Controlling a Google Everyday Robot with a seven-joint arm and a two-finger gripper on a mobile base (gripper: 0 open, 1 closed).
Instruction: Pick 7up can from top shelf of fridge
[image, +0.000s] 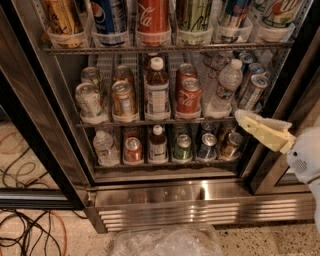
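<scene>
The fridge (200, 192) stands open before me, with wire shelves of drinks. The top shelf (165, 48) runs along the top of the view and holds upright cans in clear cup holders. The 7up can (279, 12) is the rightmost one, pale with green script and a red spot, and its top is cut off by the frame. To its left stand a blue can (234, 12), a green-yellow can (194, 15) and a red Coca-Cola can (152, 15). My gripper (242, 118), cream-coloured, is at the lower right at middle-shelf height, well below the 7up can and empty.
The middle shelf (155, 121) and lower shelf (165, 162) hold tilted cans and bottles. The dark door frame (35, 135) is at the left and a second frame (265, 165) at the right. Cables (30, 235) lie on the floor at the left. A clear plastic bag (165, 242) lies below the grille.
</scene>
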